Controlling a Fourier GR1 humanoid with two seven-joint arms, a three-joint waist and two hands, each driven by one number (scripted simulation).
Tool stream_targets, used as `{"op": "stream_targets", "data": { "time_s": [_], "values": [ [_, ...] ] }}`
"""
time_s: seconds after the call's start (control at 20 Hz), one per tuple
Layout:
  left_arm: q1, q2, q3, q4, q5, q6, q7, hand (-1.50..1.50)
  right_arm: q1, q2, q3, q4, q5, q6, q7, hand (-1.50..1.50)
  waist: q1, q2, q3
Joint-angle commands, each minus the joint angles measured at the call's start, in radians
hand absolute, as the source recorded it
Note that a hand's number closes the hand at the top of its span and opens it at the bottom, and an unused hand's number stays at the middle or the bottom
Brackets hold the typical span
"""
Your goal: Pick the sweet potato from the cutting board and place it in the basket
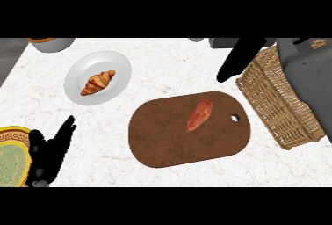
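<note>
1. Head view: the sweet potato (200, 115) lies on the brown cutting board (165, 140), in its upper right part, tilted with one tip towards the far side. Nothing touches it.
2. The board rests on the pale marbled worktop (97, 127) near the middle of the view. A small hole in the board sits just to the right of the sweet potato.
3. The wicker basket (272, 101) stands on the worktop just right of the board. Its near left corner is close to the board's edge.
4. The right hand (239, 57) shows at the upper right, beyond the board and left of the basket. Its fingers are straight and point down towards the board, and they hold nothing. It is well apart from the sweet potato. Its grey forearm (304, 74) crosses over the basket.
5. The left hand (50, 151) is at the lower left with its fingers up and straight, empty. It is just beside a yellow-rimmed patterned plate (13, 132).
6. A white plate (117, 59) at the upper left carries a croissant (97, 82).
7. A grey bowl (55, 44) is cut off by the upper edge at the far left.
</note>
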Motion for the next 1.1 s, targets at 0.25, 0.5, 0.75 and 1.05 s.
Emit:
{"op": "stream_targets", "data": {
  "time_s": [0.25, 0.5, 0.75, 1.05],
  "values": [
    [0.048, -0.032, -0.030, 0.030, -0.001, -0.003, 0.047, 0.00, -0.018, -0.066, 0.023, -0.133, -0.211, 0.168, 0.293, -1.50, 0.000, 0.011, -0.010],
    [0.060, -0.030, -0.028, 0.034, -0.016, -0.013, 0.032, 0.00, 0.081, -0.111, 0.032, -0.211, -0.236, 0.091, 0.286, -1.50, 0.009, 0.020, -0.009],
    [0.063, -0.045, -0.037, 0.004, -0.033, 0.004, 0.060, 0.00, 0.139, -0.079, 0.064, -0.239, -0.181, -0.004, 0.251, -1.50, 0.030, 0.026, -0.008],
    [0.040, -0.060, -0.024, 0.050, -0.048, -0.010, 0.032, 0.00, 0.229, -0.039, 0.103, -0.240, -0.067, -0.065, 0.174, -1.50, 0.036, 0.031, -0.008]
  ]
}}
